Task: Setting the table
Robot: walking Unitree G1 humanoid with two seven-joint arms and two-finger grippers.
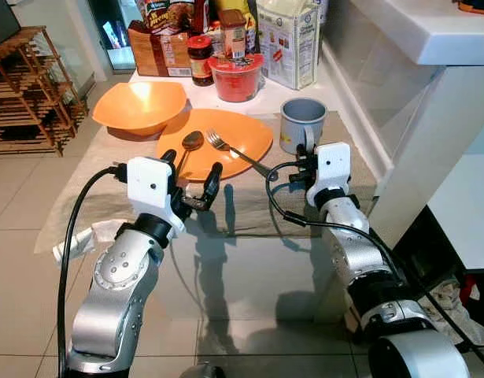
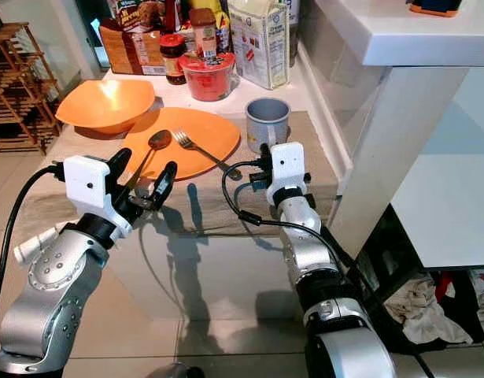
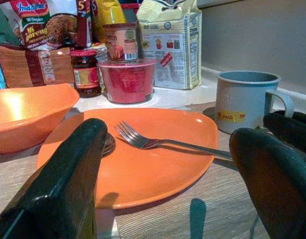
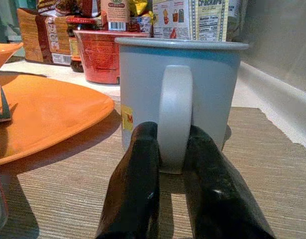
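Bright, even indoor light fills both head views, and everything in them is sharp, with no motion blur. The arms cast soft dark shadows onto the placemat (image 1: 249,201) and down the front of the counter (image 1: 249,283). A pale glare sits inside the orange bowl (image 1: 139,102) and on the plate (image 3: 143,154). Both wrist views are dimmer and grainier; the close black fingers (image 3: 63,189) there are soft and out of focus
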